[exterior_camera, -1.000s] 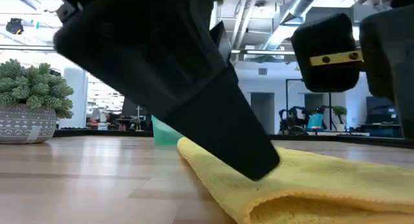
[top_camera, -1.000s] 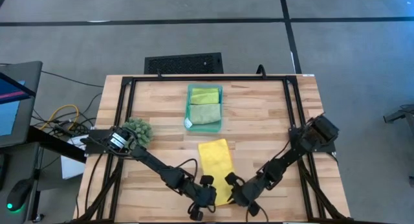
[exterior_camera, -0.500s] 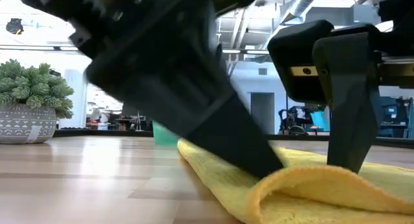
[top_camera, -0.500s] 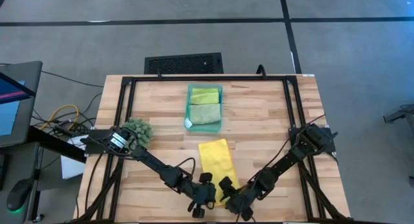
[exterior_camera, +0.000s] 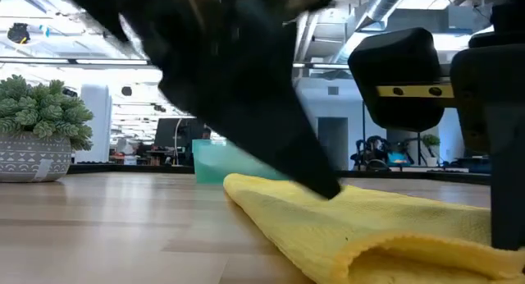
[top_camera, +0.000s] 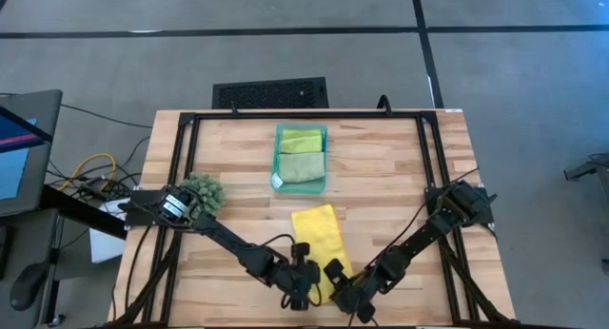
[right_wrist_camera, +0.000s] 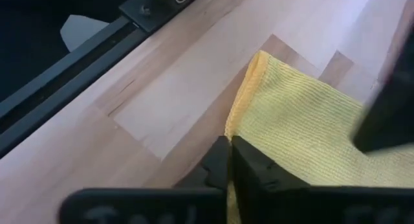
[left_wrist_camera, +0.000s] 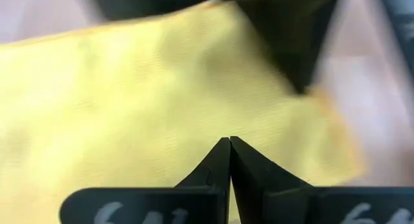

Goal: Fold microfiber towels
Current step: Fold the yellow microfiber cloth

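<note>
A yellow microfiber towel (top_camera: 319,232) lies flat as a long strip on the wooden table, near its front edge. Both grippers meet at the towel's near end. My left gripper (top_camera: 306,274) comes in from the left, shut, with its tip just above the cloth (exterior_camera: 369,226). My right gripper (top_camera: 334,272) comes in from the right and is shut on the towel's edge. A lime green towel (top_camera: 301,139) and a pale sage green towel (top_camera: 301,167) lie in the teal tray (top_camera: 326,158) farther back. My left gripper moves its shut fingertips (left_wrist_camera: 228,146) just over the towel's top face (left_wrist_camera: 213,120) near its near end. It slants down from the table's left side. The cloth lies on the table under it. My right gripper pinches the towel's side edge (right_wrist_camera: 234,128) between its two fingers, a little way from a corner (right_wrist_camera: 260,57). It slants down from the table's right side. The towel rests on the table, slack.
A dark-green spiky clump (top_camera: 203,189) stands at the table's left side. A black metal frame (top_camera: 304,114) runs around the tabletop. Bare wood lies on both sides of the yellow towel.
My right gripper has sunk from above the towel onto its near end. The cloth there bulged up into a rounded fold and now lies lower again. My left gripper has tipped and turned while its tip moved farther back over the towel.
</note>
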Controlling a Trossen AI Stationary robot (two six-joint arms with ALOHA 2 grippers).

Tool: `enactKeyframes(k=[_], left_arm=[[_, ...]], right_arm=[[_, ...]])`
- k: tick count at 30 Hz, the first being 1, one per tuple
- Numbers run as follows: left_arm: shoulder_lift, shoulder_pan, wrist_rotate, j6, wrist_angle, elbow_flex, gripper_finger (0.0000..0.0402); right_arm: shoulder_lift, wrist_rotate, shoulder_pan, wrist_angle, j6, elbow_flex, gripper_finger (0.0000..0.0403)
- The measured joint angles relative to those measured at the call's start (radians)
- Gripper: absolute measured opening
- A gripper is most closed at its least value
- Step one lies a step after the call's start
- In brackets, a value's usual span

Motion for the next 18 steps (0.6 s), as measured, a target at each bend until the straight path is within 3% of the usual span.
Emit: enactKeyframes(k=[3, 6, 12, 18], left_arm=[[0.000, 0.001, -0.089, -0.015, -0.044, -0.015, 0.0000], [0.000, 0.004, -0.133, -0.016, -0.045, -0.047, 0.0000], [-0.002, 0.009, -0.062, -0.029, 0.033, -0.079, 0.0000], [0.000, 0.002, 0.018, 0.056, 0.124, -0.063, 0.0000]], right_arm=[[-0.004, -0.014, 0.006, -0.005, -0.009, 0.000, 0.0009], [-0.022, -0.036, 0.006, -0.012, 0.003, -0.001, 0.0012], [-0.119, -0.089, 0.017, -0.156, 0.035, -0.010, 0.0006], [-0.167, -0.139, 0.036, -0.179, 0.065, -0.008, 0.0013]])
